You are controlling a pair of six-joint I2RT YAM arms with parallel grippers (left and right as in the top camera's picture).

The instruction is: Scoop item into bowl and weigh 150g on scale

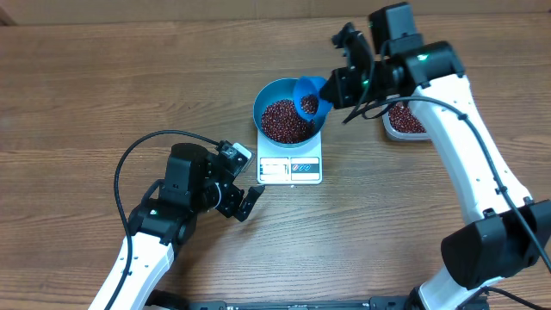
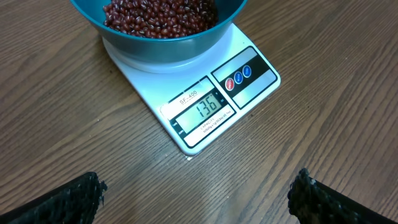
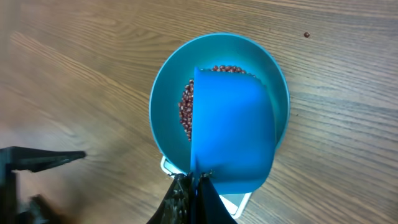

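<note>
Overhead view: the bowl [image 1: 257, 110] is seen seated on the scale [image 1: 290, 170] near the middle of the table [image 1: 103, 77], w/ a heap of beans [image 1: 282, 120] inside. More beans are left in the tub [image 1: 405, 122], which sits just right of the bowl, partly hidden by the arm. The scoop [image 1: 308, 98] is held tilted over the bowl's right rim, a few beans visible in it. The right gripper [image 1: 337, 84] is clamped tight on the scoop's handle, as the right wrist view confirms. The left gripper [image 1: 248, 177] is parked on the near-left side of the scale, jaws wide apart, nothing between them. In its wrist view the display [image 2: 205, 107] is read as 136, so the target is judged not yet reached. Step in hand: beans being tipped from scoop into bowl, approx. the last top-up. Next move, as judged: a slow, partial pour is called for, w/ the display watched and the tilt backed off before 150 is passed. An overshoot would have to be scooped back out. The bowl should not be nudged, or the reading may be upset.
</note>
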